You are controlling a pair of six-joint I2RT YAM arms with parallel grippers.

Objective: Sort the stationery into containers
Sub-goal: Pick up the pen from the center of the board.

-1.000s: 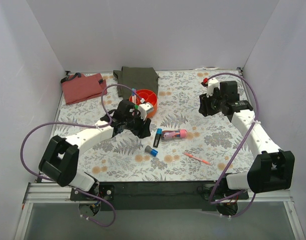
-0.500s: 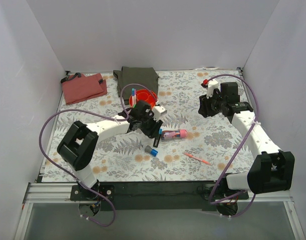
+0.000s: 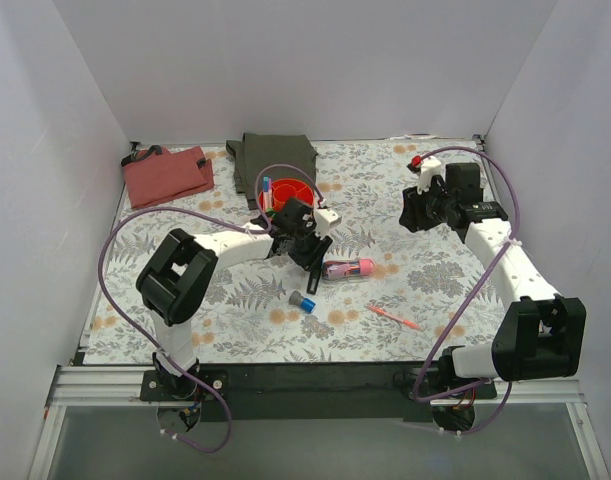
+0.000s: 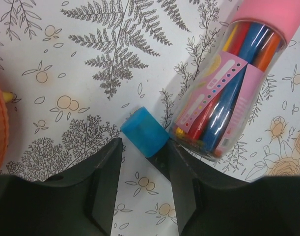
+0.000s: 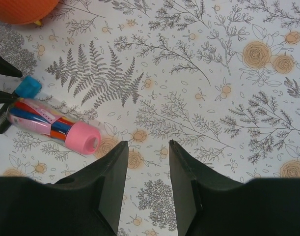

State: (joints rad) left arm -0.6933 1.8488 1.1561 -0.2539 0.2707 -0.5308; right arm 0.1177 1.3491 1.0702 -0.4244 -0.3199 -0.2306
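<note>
My left gripper [image 3: 310,262] is open and low over the table. In the left wrist view, the left gripper [image 4: 142,147] has the blue cap [image 4: 145,132] of a black marker between its fingertips, the marker's body lying against the right finger. The fat pink tube [image 4: 223,93] of coloured pens lies just to the right, also in the top view [image 3: 347,268]. The orange bowl [image 3: 297,192] sits behind the gripper with a blue-capped marker [image 3: 266,186] standing in it. My right gripper [image 3: 417,215] is open and empty above bare table [image 5: 147,147].
A short blue-grey cylinder [image 3: 303,301] and an orange-red pen [image 3: 393,317] lie nearer the front. A folded olive-green cloth [image 3: 273,155] and a folded red cloth [image 3: 167,172] lie at the back. The right wrist view shows the pink tube [image 5: 56,128] and the bowl's edge [image 5: 22,10].
My left arm has swung right from the bowl's front and come down over the blue-capped marker beside the pink tube. The right arm has barely moved.
</note>
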